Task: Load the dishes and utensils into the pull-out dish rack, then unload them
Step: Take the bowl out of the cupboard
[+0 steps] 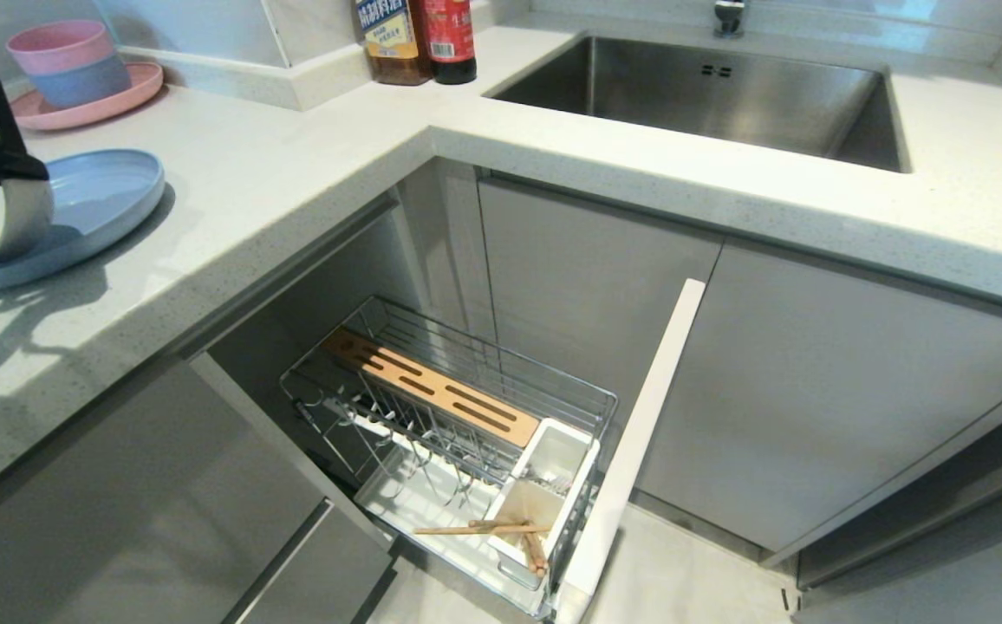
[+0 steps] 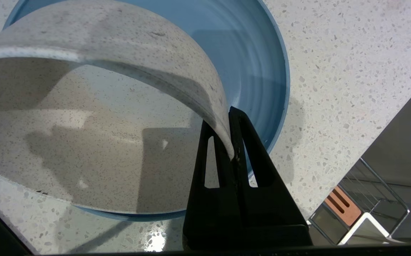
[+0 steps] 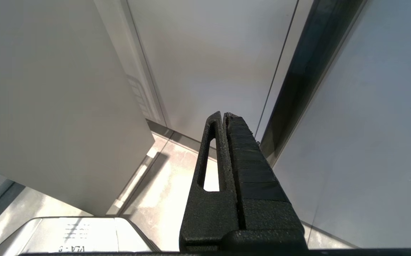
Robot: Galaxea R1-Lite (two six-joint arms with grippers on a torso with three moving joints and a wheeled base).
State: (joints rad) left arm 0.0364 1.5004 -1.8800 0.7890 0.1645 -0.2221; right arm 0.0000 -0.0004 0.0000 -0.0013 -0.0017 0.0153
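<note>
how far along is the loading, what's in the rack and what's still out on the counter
Done: the chopsticks lie in the pull-out dish rack, across its white cutlery holder. In hand: the left gripper is shut on the rim of the cream bowl, held tilted over the blue plate on the counter. Left: bowl and plate are not racked; I can't make out the fork. The right gripper is shut and parked low by the cabinets.

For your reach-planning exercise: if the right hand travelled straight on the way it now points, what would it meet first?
Probably the pale cabinet panel ahead of the shut right hand; depth is unclear, but nothing else shows in that line.
</note>
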